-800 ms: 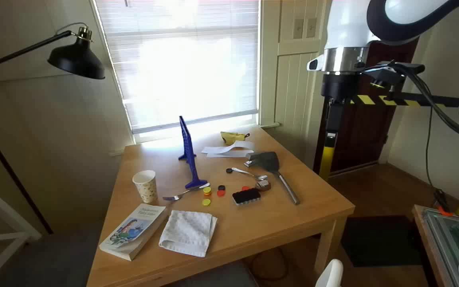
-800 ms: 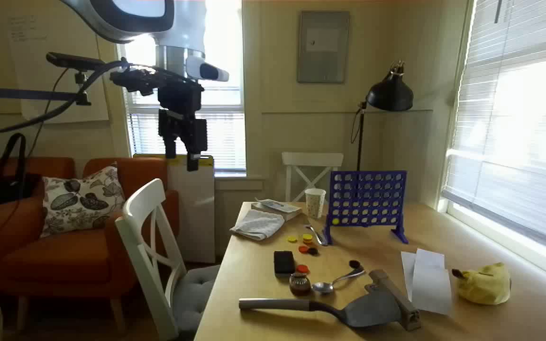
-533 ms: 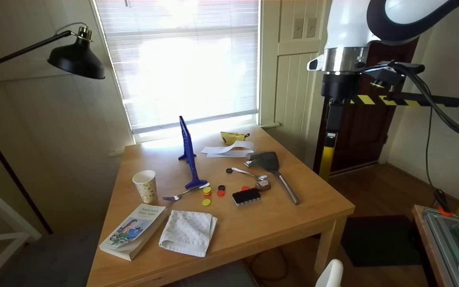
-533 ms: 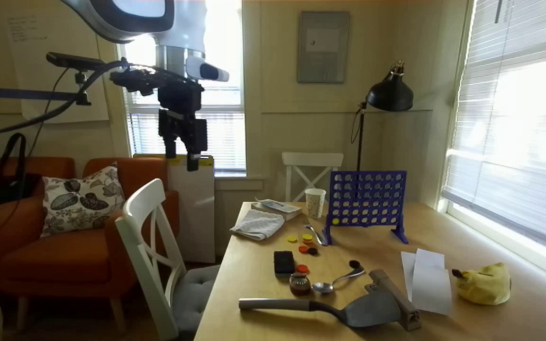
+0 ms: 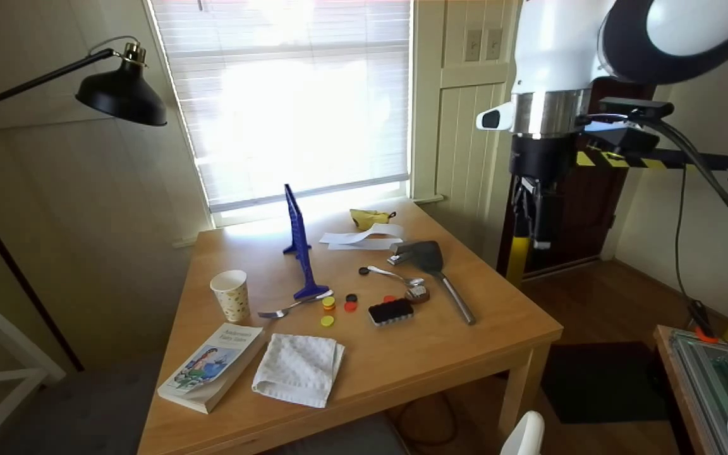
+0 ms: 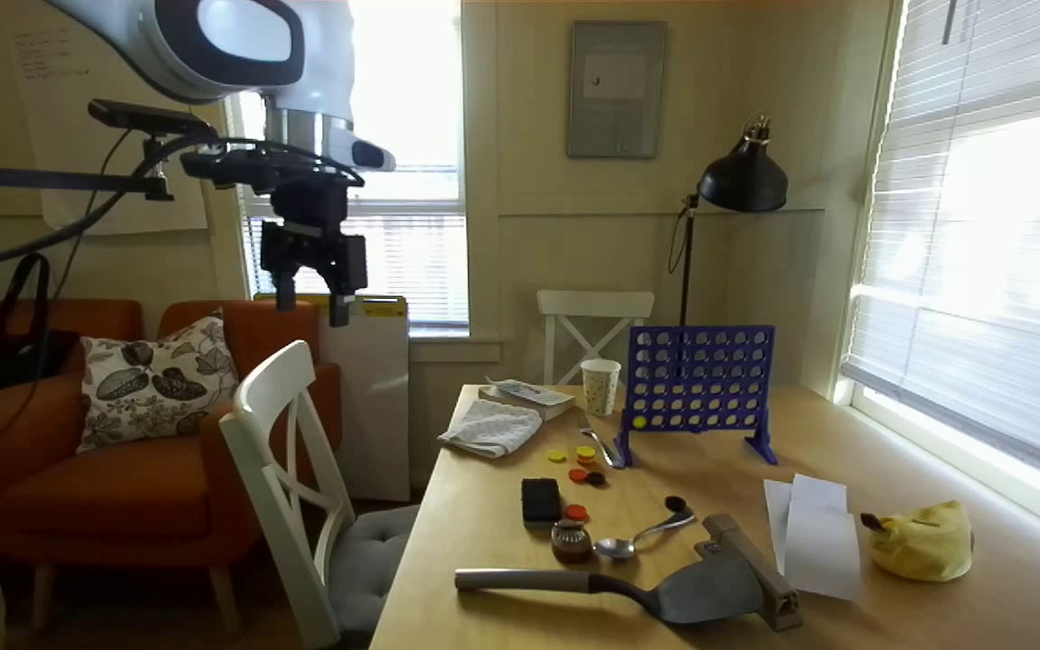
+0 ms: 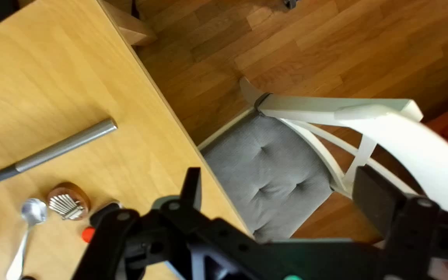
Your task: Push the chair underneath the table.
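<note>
The white chair [image 6: 278, 390] has a curved top rail and a grey tufted seat. It stands at the table's side, the seat's front edge hidden under the tabletop and its back out from the edge. In an exterior view only the rail end [image 5: 524, 436] and part of the seat show. The wrist view shows the chair's seat [image 7: 266, 171] and back from above. The light wooden table [image 6: 448, 533] also shows in an exterior view [image 5: 440, 354] and in the wrist view [image 7: 142, 163]. My gripper [image 6: 312, 314] is open and empty, above the chair's back, touching nothing.
The table bears a book [image 5: 212, 366], a cloth [image 5: 299, 368], a cup [image 5: 231, 296], a blue game frame [image 6: 699, 379], a spatula [image 6: 610, 585] and small items. An orange armchair [image 6: 114, 506] stands behind the chair. Another white chair [image 6: 596, 307] stands at the table's far end.
My gripper has moved left and slightly down in the exterior view with the armchair. In the exterior view with the book in front it is lower and appears turned. Chair and table have not moved.
</note>
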Action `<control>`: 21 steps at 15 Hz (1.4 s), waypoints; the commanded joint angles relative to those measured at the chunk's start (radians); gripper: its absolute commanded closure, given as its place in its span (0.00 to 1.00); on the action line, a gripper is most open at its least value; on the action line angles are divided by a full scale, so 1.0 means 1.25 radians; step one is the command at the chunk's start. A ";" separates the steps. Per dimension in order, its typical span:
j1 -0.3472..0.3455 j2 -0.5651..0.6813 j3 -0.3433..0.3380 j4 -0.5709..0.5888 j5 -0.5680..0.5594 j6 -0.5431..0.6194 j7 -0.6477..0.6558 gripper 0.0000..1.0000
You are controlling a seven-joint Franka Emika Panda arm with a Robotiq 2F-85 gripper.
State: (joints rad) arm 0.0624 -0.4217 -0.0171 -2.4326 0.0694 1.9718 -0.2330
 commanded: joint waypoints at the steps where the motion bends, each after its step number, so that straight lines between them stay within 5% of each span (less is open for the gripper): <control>1: 0.056 -0.035 0.059 -0.056 -0.026 0.028 -0.033 0.00; 9: 0.178 -0.003 0.195 -0.124 -0.108 0.219 -0.037 0.00; 17: 0.199 0.000 0.192 -0.125 -0.096 0.243 -0.037 0.00; 21: 0.245 0.104 0.231 -0.101 -0.115 0.353 -0.091 0.00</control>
State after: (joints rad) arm 0.3217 -0.4024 0.2429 -2.5900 -0.0434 2.3205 -0.3058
